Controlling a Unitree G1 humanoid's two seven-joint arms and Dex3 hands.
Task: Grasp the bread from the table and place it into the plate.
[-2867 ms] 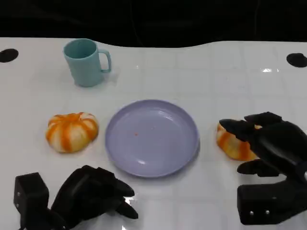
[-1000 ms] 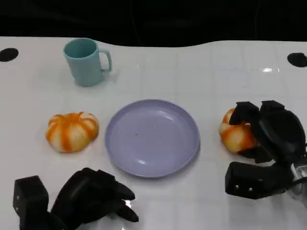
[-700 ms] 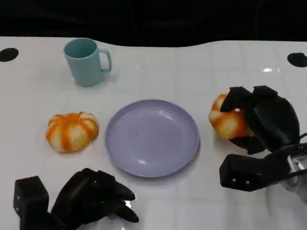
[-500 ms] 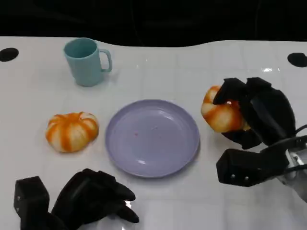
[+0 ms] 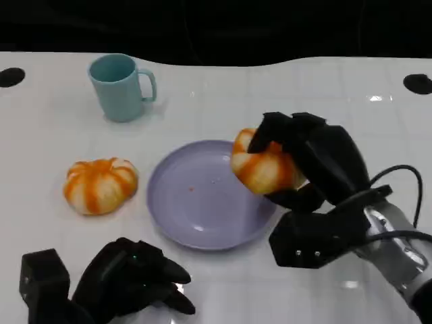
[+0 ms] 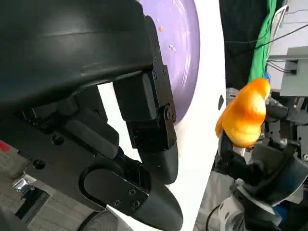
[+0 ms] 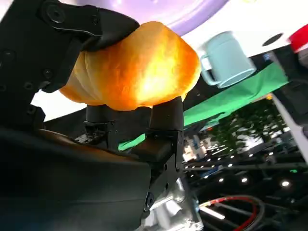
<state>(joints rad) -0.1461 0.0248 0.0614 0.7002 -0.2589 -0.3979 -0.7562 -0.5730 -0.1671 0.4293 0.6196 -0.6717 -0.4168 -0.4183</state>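
Above the plate (image 5: 202, 216), right hand (image 5: 317, 162), fingers (image 5: 270, 128) around the bread (image 5: 260, 169).

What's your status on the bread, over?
Right robot hand grips bread, carried over plate rim. Left robot hand holds nothing, low near table edge. Second bread left of plate; path unobstructed.

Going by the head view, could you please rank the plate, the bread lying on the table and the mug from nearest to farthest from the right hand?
From the right hand, which holds another bread:
1. Plate, directly beneath and beside the hand, mid-table.
2. Mug, far side of the table, to the left.
3. Bread on the table, left of the plate. It ranks close to the mug.
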